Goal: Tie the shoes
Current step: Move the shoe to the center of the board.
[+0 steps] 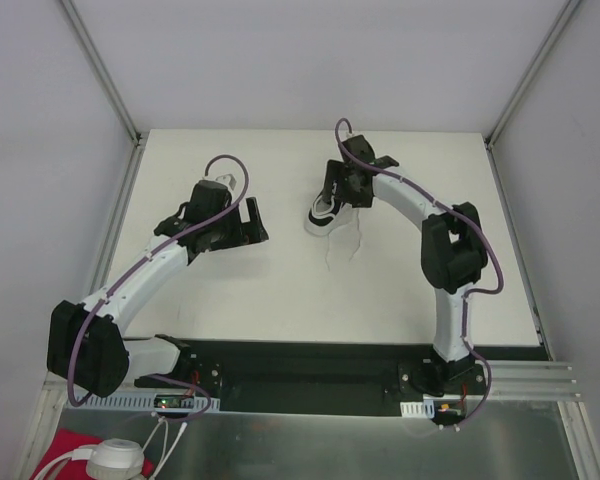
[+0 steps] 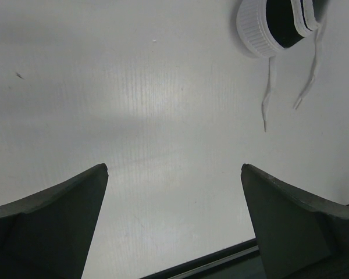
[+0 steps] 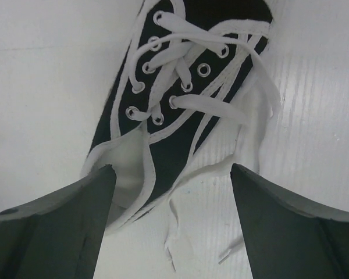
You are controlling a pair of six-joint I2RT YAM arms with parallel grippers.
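The small black sneaker (image 1: 323, 216) with a white sole lies near the middle of the white table (image 1: 280, 290), its untied white laces (image 1: 346, 246) trailing toward the near side. My right gripper (image 1: 340, 190) hovers open just over the shoe. In the right wrist view its jaws (image 3: 173, 168) stand wide apart above the shoe's open top (image 3: 168, 148), with the laced eyelets (image 3: 186, 55) ahead and loose lace ends (image 3: 174, 232) on the table. My left gripper (image 1: 257, 222) is open and empty to the shoe's left. Its wrist view (image 2: 174, 168) shows the heel (image 2: 267, 26) and two lace ends (image 2: 267, 99) far off.
A black strip (image 1: 310, 360) runs along the table's near edge by the arm bases. White walls and metal frame posts (image 1: 110, 90) close in the sides and back. A red cloth (image 1: 70, 450) and white cables lie below the table at lower left.
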